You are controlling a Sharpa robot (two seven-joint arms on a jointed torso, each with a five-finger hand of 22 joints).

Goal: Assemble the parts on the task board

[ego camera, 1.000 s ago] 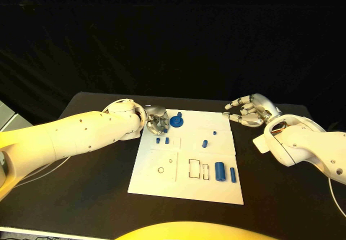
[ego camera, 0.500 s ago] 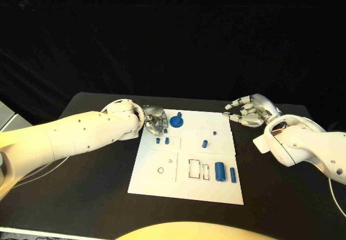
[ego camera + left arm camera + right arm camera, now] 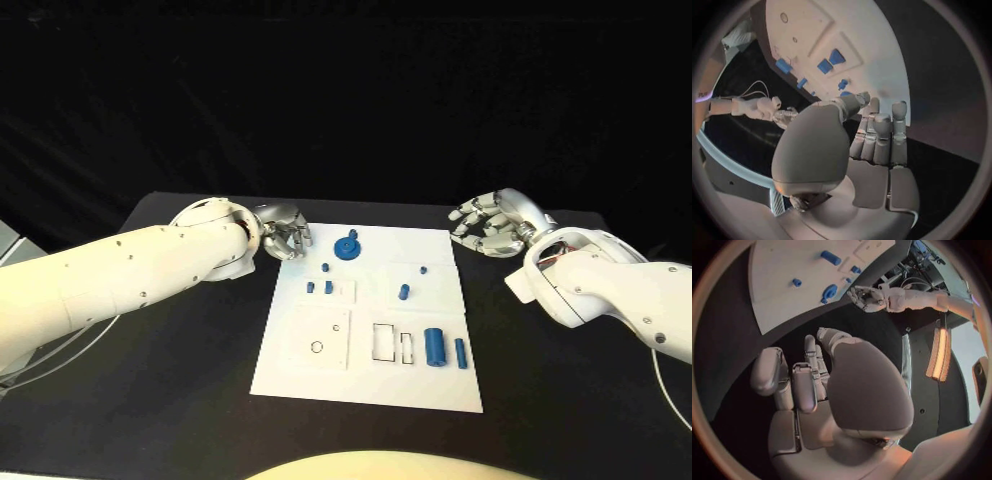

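Both hands hold nothing, fingers loosely parted, the left hand [image 3: 284, 231] off the far left corner of the white task board [image 3: 368, 385] and the right hand [image 3: 488, 222] off its far right corner, seemingly keeping the loose blue parts [image 3: 437, 352] reachable on the board.
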